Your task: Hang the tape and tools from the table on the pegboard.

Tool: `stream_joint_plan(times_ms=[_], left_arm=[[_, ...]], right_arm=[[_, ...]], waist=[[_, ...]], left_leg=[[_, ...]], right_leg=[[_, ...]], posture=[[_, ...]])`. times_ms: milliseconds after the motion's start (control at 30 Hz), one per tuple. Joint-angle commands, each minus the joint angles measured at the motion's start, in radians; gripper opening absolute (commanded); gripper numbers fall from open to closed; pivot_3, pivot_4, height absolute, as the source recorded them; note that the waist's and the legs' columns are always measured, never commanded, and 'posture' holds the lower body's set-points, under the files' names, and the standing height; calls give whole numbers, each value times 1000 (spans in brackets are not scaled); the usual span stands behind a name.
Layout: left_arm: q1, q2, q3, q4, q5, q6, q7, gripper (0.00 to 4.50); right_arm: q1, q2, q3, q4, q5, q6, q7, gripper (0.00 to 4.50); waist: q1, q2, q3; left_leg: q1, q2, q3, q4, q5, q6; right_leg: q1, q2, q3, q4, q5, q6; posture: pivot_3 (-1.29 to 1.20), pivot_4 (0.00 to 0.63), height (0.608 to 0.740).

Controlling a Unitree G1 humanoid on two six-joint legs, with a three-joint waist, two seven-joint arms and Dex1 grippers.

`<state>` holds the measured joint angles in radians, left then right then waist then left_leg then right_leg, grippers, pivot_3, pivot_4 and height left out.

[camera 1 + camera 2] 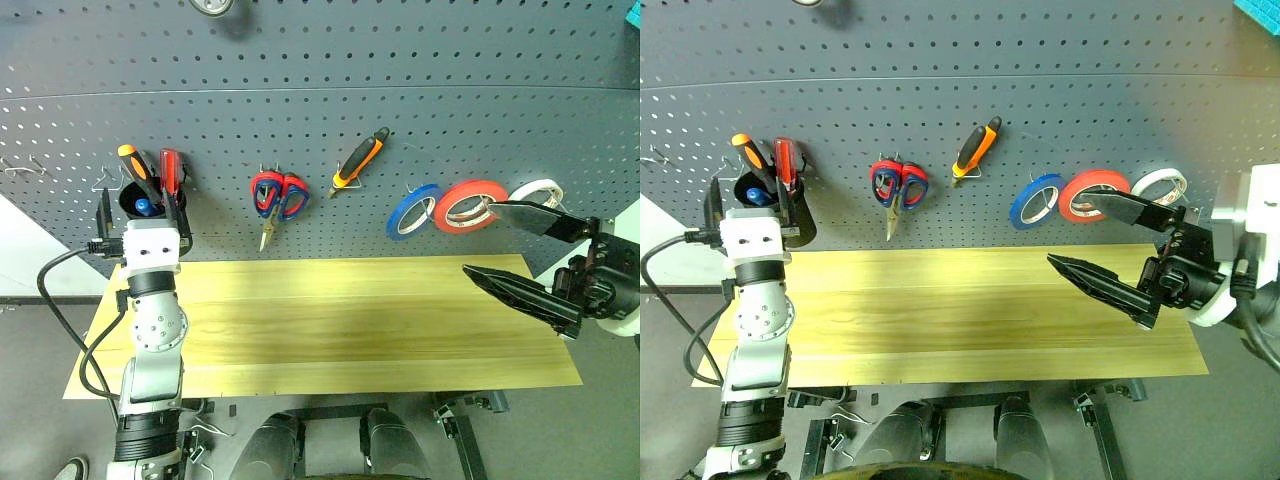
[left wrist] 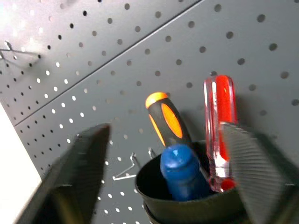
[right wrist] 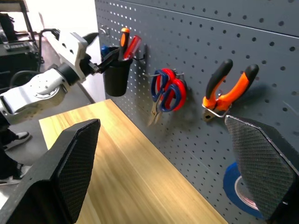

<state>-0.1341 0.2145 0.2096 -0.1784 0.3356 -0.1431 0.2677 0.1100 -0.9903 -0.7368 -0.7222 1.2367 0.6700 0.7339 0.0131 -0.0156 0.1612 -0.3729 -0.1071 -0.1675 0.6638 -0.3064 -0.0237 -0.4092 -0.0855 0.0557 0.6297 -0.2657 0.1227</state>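
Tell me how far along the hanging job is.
It looks finished. The blue tape, pliers and scissors hang on the pegboard, and the blue screwdriver stands in the black cup. Both the left pincer and right pincer are open, holding nothing. No item lies on the table.

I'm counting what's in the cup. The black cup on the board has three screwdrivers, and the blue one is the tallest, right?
Almost. The cup on the pegboard does hold three screwdrivers, but the blue one is the shortest, sitting low inside. The orange one and the red one stick up higher. The left wrist view shows it best.
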Motion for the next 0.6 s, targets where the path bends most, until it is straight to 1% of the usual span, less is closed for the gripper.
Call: stream_joint_plan(times_ms=[33,133,233,333,367,400,500,600], left_arm=[[-34,17,-16,-15,25,-30,8,4225],[-67,18,-53,-36,30,-50,-15,4225],[-110,18,-108,-43,26,-89,-51,4225],[-162,5,-155,-54,0,-110,-92,4225],[-182,1,-168,-40,-5,-123,-101,4225],[-206,-7,-191,-50,-15,-129,-120,4225],[-256,-15,-242,-35,-44,-167,-175,4225],[-261,-7,-278,-14,-95,-203,-251,4225]], right_arm=[[-15,2,8,-3,-20,-19,3,4500],[-32,23,42,-2,-50,-43,1,4500],[-54,54,97,10,-111,-78,8,4500],[-76,90,152,18,-171,-118,9,4500],[-87,109,184,25,-199,-136,8,4500],[-88,133,206,21,-222,-155,2,4500],[-90,198,276,25,-303,-205,-7,4500],[-82,249,342,29,-379,-242,-18,4500]], waist=[[0,0,0],[1,0,-1],[3,1,-2],[4,0,-11],[4,0,-19],[4,0,-29],[3,0,-56],[-1,4,-74]], left_leg=[[0,0,0,0,0,0],[0,0,0,0,0,0],[0,0,0,0,0,0],[0,-1,0,0,1,-3],[0,-1,1,0,3,-5],[-1,-1,1,0,4,-6],[0,-1,2,0,4,-7],[2,-1,3,1,4,-7]], right_leg=[[0,0,0,0,0,0],[0,0,0,0,0,0],[0,0,0,0,0,0],[0,2,0,0,0,0],[0,2,0,0,0,0],[-1,2,0,0,0,1],[-1,2,0,0,0,1],[2,2,0,0,1,1]], posture=[[-93,161,720],[-73,134,720],[-49,87,720],[-38,55,720],[-30,18,720],[-28,4,720],[-33,0,720],[-63,0,720]])
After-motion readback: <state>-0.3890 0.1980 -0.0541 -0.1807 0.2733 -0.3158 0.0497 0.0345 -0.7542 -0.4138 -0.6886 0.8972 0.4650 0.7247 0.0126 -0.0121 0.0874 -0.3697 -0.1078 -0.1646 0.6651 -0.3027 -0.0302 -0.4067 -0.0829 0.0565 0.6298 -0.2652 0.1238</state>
